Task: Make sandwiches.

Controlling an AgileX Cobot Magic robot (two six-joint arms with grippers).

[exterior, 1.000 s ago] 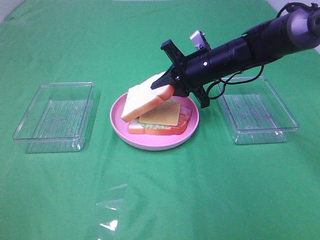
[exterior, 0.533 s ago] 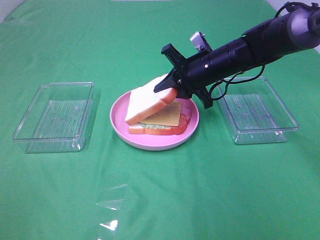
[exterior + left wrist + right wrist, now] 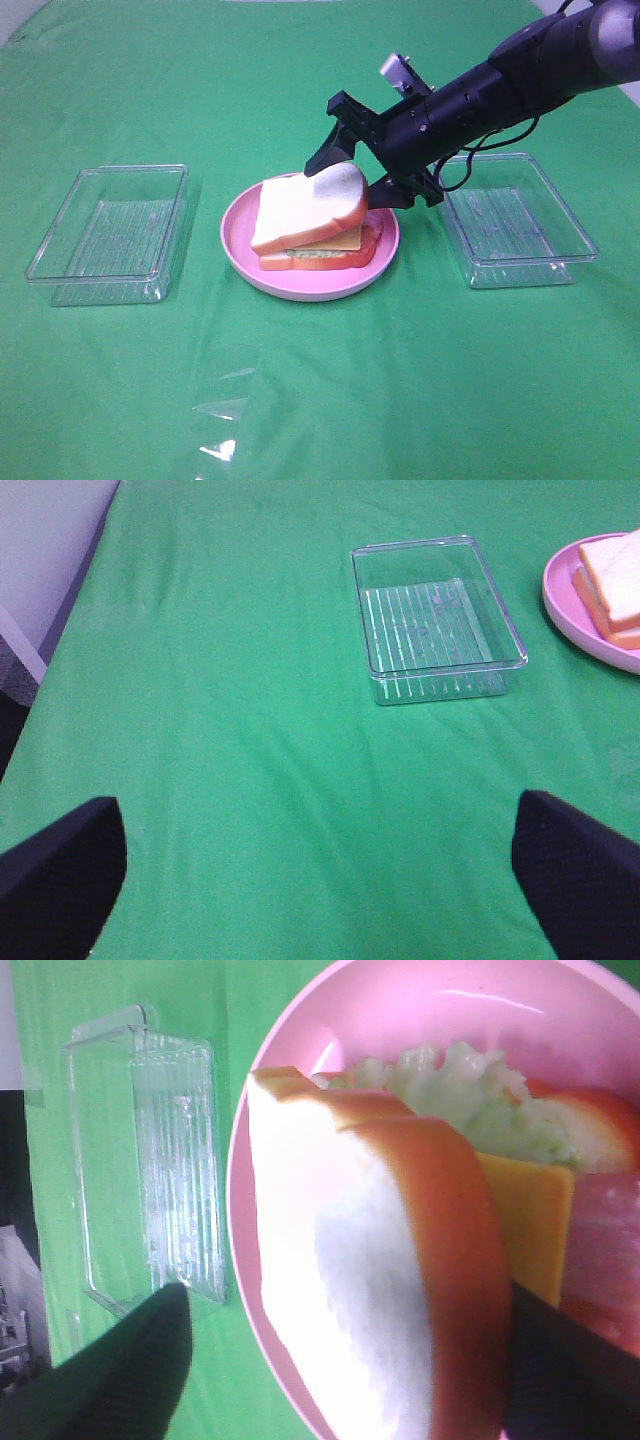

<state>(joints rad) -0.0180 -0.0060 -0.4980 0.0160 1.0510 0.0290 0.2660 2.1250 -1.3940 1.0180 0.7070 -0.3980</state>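
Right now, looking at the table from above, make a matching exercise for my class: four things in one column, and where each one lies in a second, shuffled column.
Things:
1. Round pink plate
2. Clear plastic tray on the left
3. Square yellow cheese slice
4. Top white bread slice with orange-red crust

Places:
A. Between the two bread slices
B. On the green cloth, nothing in it
C. Under the whole sandwich
D. Leaning on the stack, at the right tool

Pairs: 1-C, 2-B, 3-A, 4-D
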